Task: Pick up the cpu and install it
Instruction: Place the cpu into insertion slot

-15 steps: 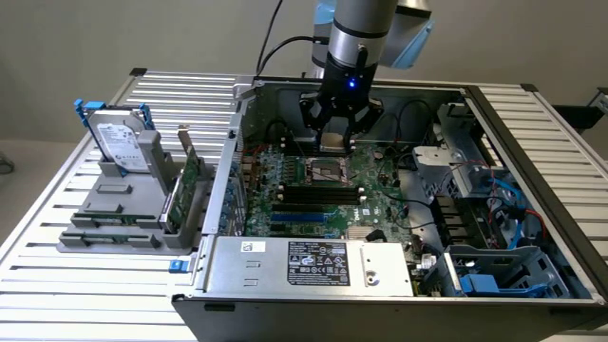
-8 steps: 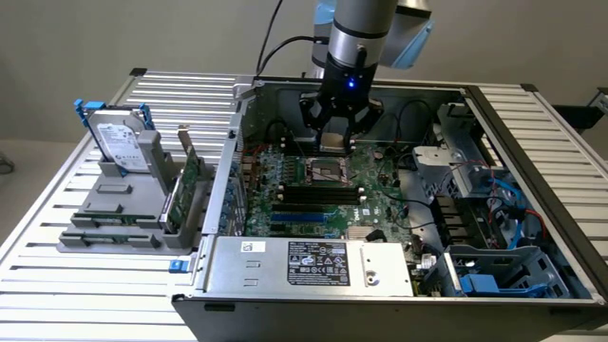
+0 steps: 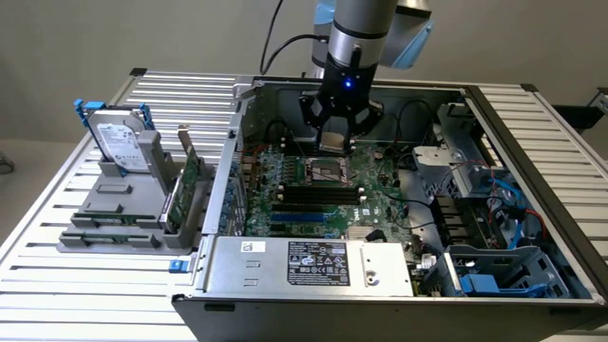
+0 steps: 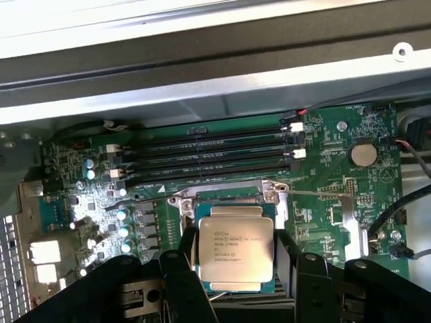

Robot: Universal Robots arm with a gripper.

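Observation:
My gripper (image 3: 334,142) hangs inside the open computer case, just above the motherboard's metal-framed socket (image 3: 328,171). It is shut on the cpu (image 4: 236,249), a small square chip with a pale silvery top and printed text, held flat between the two black fingers (image 4: 180,272). From the wrist, the socket (image 4: 225,197) lies right behind the chip and is partly covered by it. In the exterior view the cpu (image 3: 334,140) shows as a pale plate between the fingertips, a short way above the socket.
The green motherboard (image 3: 371,203) carries black memory slots (image 4: 209,155) beside the socket. Case walls (image 3: 233,164), a drive cage (image 3: 446,167) and cables (image 3: 508,206) surround it. A power supply (image 3: 309,263) sits at the front. Outside the case, a grey rack (image 3: 124,214) holds a hard drive (image 3: 122,139).

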